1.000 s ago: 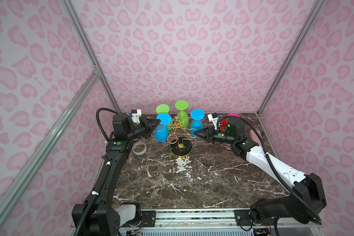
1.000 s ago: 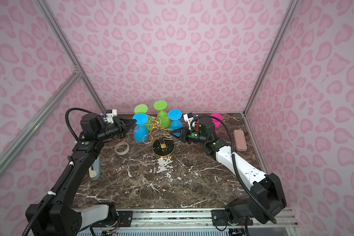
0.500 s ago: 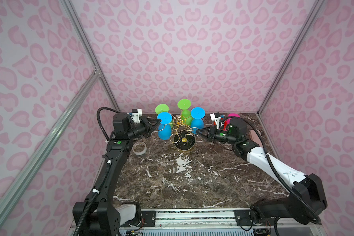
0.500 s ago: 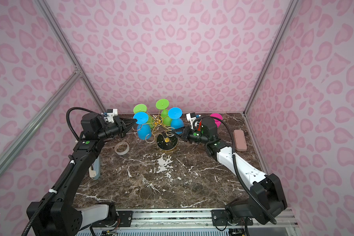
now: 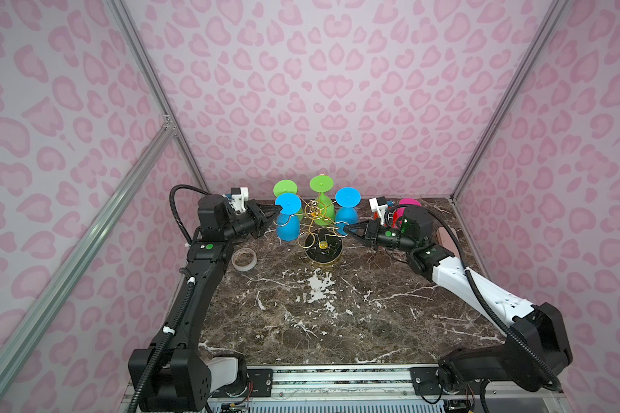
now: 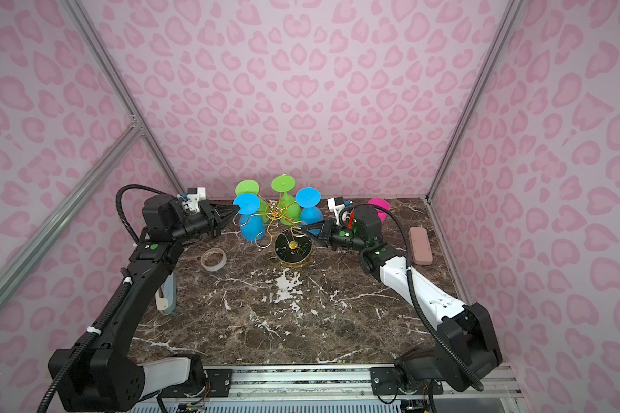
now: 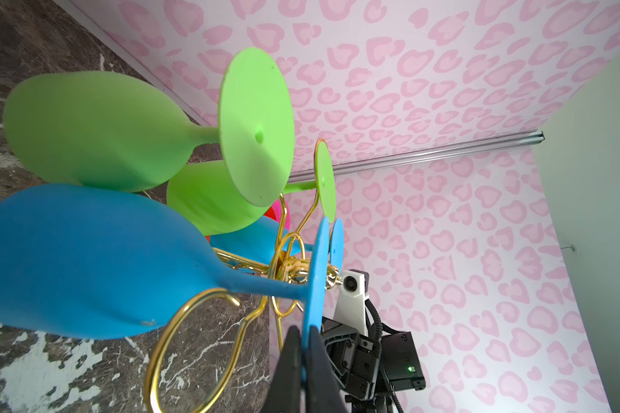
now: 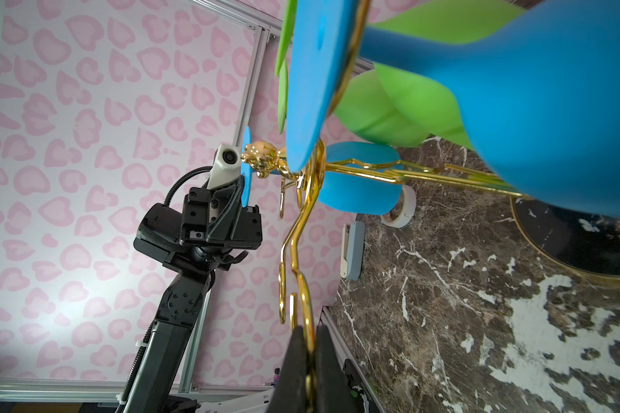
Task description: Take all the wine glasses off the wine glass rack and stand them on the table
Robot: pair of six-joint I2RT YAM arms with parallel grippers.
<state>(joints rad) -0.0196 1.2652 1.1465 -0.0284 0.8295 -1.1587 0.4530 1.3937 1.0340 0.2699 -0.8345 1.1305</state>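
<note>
The blue wine glass [image 5: 287, 226] hangs inverted on the left side of the wine glass rack [image 5: 332, 253], toward the back of the worktop [image 5: 301, 321]. Its foot is uppermost above the wire arms, its bowl is below them, and its long axis is close to vertical. Compared with a second ago, glass and rack sit slightly farther back and to the right. My left claw [image 7: 304, 330] is clamped on the edge of the glass's foot. My right claw [image 8: 310, 330] is clamped on a gold wire loop on the rack's right side. Two green glasses [image 5: 321, 184] and another blue glass [image 5: 347, 214] hang behind. A tape roll [image 5: 244, 258] lies near my left arm.
</note>
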